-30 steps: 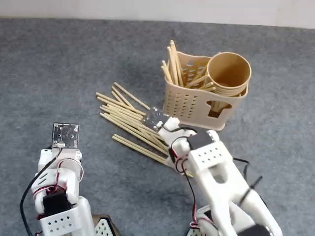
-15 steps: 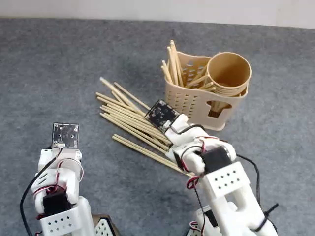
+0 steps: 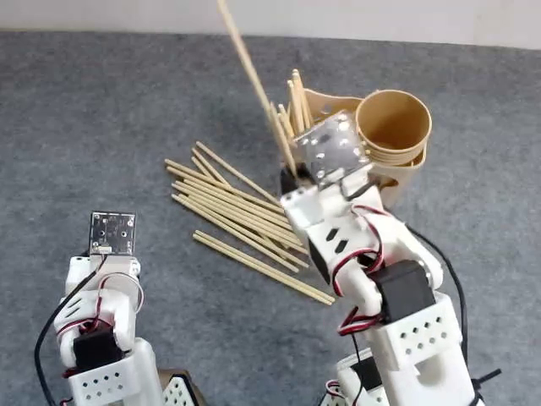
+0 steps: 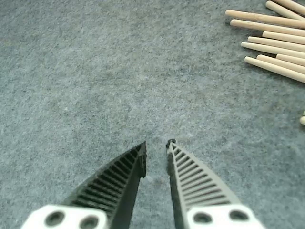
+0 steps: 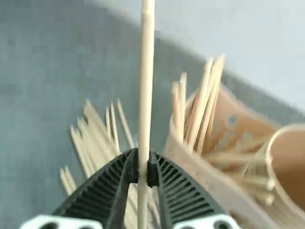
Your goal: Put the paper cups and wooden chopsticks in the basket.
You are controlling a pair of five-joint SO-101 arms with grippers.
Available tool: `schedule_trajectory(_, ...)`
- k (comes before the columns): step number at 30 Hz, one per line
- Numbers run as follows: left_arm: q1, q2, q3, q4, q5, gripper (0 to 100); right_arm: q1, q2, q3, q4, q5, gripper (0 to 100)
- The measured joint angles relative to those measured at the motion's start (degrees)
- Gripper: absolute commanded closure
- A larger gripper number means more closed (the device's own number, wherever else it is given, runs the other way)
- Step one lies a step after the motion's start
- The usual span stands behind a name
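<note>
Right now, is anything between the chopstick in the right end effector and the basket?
Nothing visible. The right end effector is shut on the raised chopstick, close beside the basket. The only crowding is inside the basket: upright chopsticks fill one compartment and the paper cups the other.

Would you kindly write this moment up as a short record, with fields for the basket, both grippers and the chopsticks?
Basket: beige perforated plastic basket, holding stacked tan paper cups and several upright chopsticks
Right gripper: shut on one pale wooden chopstick, held steeply tilted next to the basket
Left gripper: open, empty, over the grey felt table cover
Loose chopsticks: a pile lying on the cover, left of the basket in the high view
Left to do: held chopstick and pile not yet in the basket
</note>
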Motion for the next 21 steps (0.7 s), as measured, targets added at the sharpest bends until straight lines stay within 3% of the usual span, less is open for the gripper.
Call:
schedule_trajectory(10,0.0,0.0,0.0,0.0,0.0,91,0.26,0.0,-1.93,-20.66,-2.02,99.4)
schedule_trajectory(21,0.0,0.0,0.0,0.0,0.0,91,8.09,0.0,-1.05,-39.3,-2.02,99.4)
